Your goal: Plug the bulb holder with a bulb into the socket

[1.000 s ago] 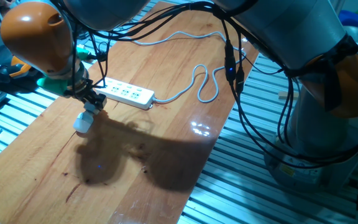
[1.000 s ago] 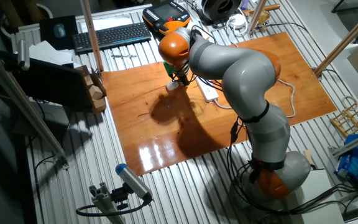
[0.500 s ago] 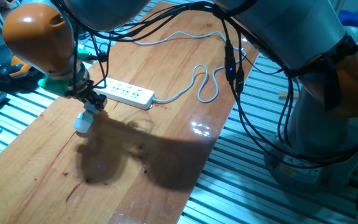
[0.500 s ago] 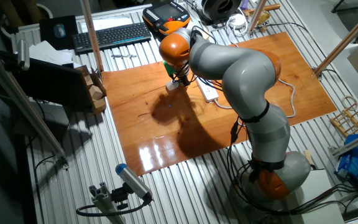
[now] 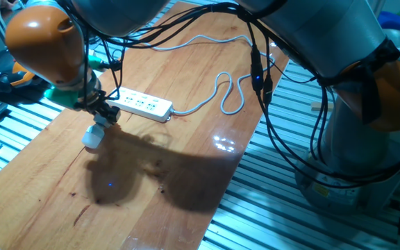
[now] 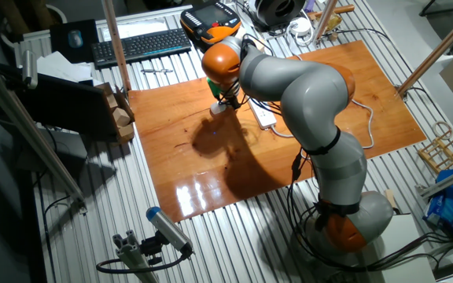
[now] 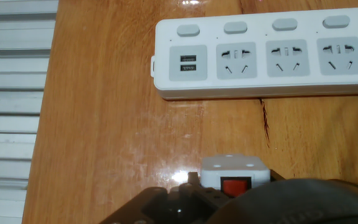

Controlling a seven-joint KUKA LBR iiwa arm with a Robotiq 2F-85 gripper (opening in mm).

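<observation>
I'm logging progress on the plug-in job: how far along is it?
Done: the gripper has the bulb holder grasped, bulb hanging low over the table. In hand: it is being held beside the socket. Left: all visible outlets are empty, so aligning and plugging in remain.

Arm bent low over table, gripper pointing down, clamped.

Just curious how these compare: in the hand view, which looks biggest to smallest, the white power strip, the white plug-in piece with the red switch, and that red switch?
1. Power strip, though cut off at the edge.
2. Plug-in piece, partly hidden and nearer the camera.
3. Red switch.
</observation>
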